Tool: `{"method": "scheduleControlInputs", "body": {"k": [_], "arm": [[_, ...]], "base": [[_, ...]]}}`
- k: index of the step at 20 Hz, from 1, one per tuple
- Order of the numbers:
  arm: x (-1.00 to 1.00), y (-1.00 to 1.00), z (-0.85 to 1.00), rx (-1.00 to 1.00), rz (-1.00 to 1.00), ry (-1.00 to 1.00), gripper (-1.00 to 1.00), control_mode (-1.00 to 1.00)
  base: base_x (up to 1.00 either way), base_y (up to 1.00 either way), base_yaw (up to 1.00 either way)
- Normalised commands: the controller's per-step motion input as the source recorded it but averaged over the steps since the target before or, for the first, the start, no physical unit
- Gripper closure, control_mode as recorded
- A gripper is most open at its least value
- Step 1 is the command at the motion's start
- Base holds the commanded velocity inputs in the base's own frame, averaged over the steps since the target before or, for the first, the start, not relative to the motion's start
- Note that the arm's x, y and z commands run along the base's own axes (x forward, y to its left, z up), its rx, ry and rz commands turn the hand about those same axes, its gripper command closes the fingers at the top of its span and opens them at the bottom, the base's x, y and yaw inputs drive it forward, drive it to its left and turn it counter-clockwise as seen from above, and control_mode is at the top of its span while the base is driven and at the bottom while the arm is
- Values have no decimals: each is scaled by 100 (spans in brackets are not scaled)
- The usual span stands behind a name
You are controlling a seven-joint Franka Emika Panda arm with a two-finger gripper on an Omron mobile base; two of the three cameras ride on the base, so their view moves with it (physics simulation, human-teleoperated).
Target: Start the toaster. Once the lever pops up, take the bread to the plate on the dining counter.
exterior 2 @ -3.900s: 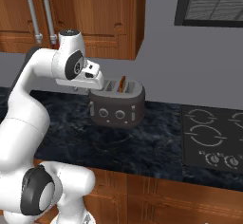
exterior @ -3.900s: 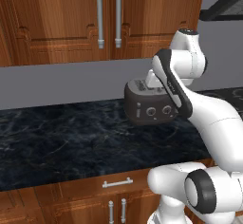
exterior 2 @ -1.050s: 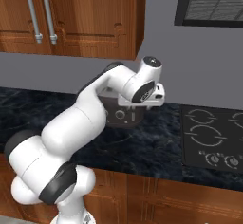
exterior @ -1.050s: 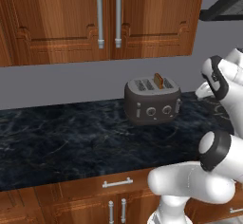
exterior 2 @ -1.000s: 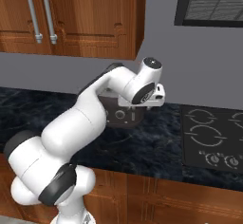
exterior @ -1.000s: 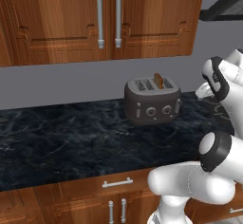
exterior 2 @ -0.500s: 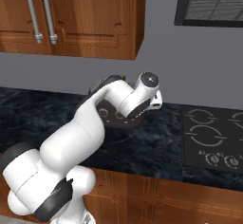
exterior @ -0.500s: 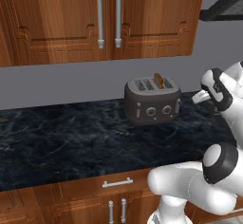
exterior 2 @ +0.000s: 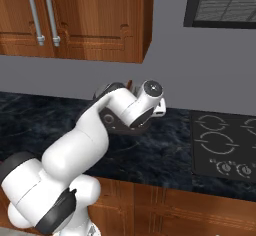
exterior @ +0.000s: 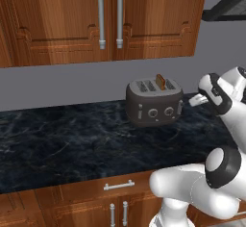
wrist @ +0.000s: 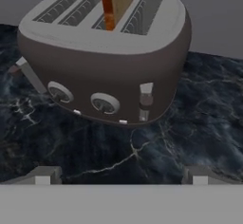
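Observation:
The dark grey toaster stands on the black marbled counter by the wall. The bread sticks up out of one of its middle slots. The pale lever sits on the front face to the right of the two round knobs. My gripper hovers open just off the toaster's right end, nothing between its fingers, aimed at the toaster's face. In the right base view my arm covers most of the toaster. The plate and the dining counter are out of view.
Wooden wall cabinets hang above the counter. A black cooktop lies to the right of the toaster, under a range hood. Base cabinet doors with silver handles run below the counter edge.
The arm has swung from in front of the toaster to its right side. Over the last second the hand has dropped a little and turned toward the toaster; jaws stayed open.

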Motion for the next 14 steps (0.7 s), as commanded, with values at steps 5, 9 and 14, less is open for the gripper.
{"method": "scheduleControlInputs", "body": {"k": [5, 9, 14], "arm": [[10, 13, -3, 2, 0, 0, -100, -100], [13, 16, -9, 0, 0, 0, -100, -100], [18, 6, -12, 1, 0, -1, -100, -100]], "base": [[0, 0, 0], [0, 0, 0], [0, 0, 0]]}}
